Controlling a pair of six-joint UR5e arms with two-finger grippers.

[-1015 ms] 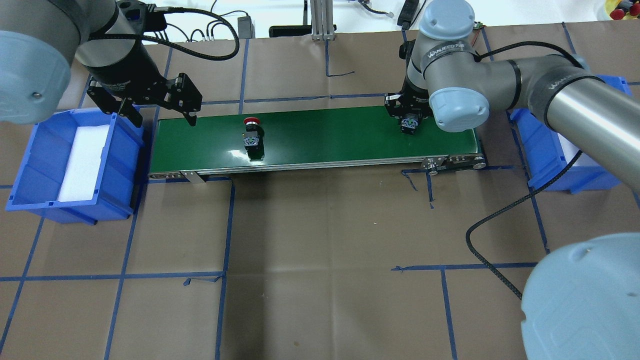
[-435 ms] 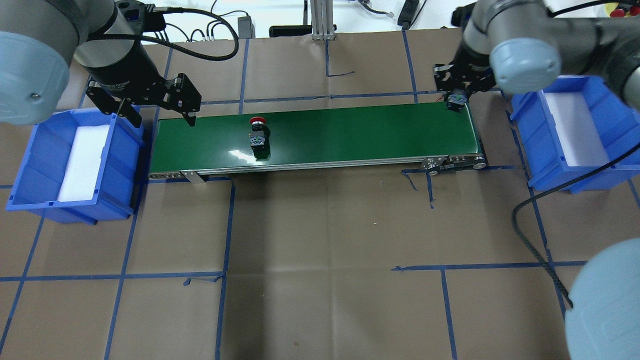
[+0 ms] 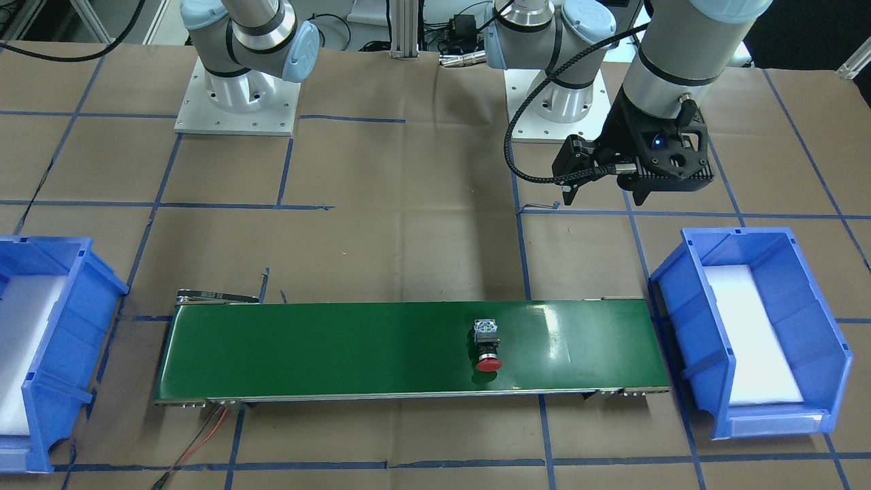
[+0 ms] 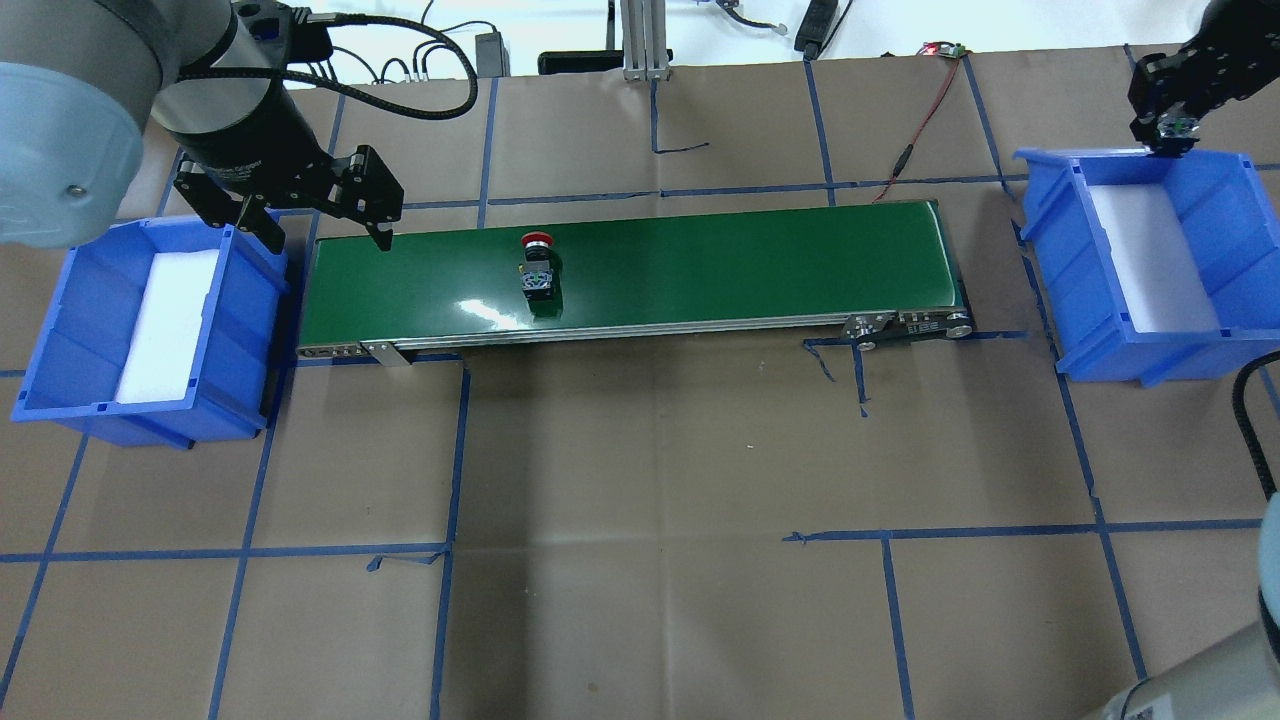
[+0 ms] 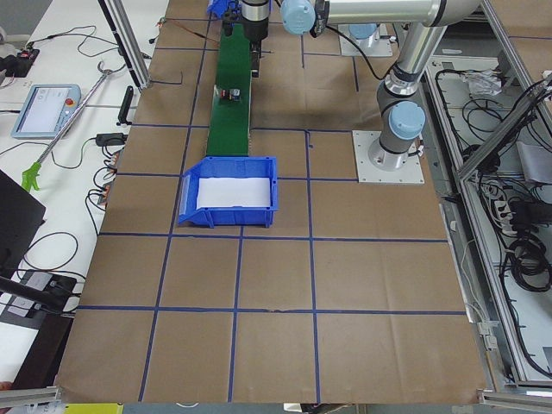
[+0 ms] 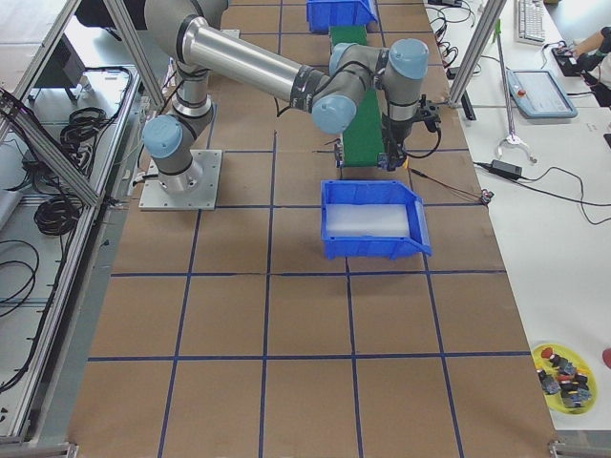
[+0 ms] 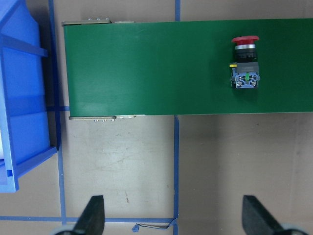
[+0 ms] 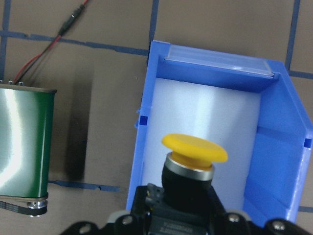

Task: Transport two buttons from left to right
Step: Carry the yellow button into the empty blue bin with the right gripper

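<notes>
Above right bin (image 8: 142,128), right pincer (image 8: 188,211) holds yellow button (image 8: 194,148)

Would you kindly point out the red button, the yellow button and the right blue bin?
red button (image 7: 244,39), left wrist view, red cap
yellow button (image 8: 194,148), right wrist view, yellow cap
right blue bin (image 4: 1150,357), overhead view, near wall

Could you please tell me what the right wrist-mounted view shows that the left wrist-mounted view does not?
Only the right wrist view: the yellow button gripped by the right gripper, with the right bin beneath. Only the left wrist view: the red button lying on the belt, the open left gripper, the left bin. Both: the green belt and taped brown table.
</notes>
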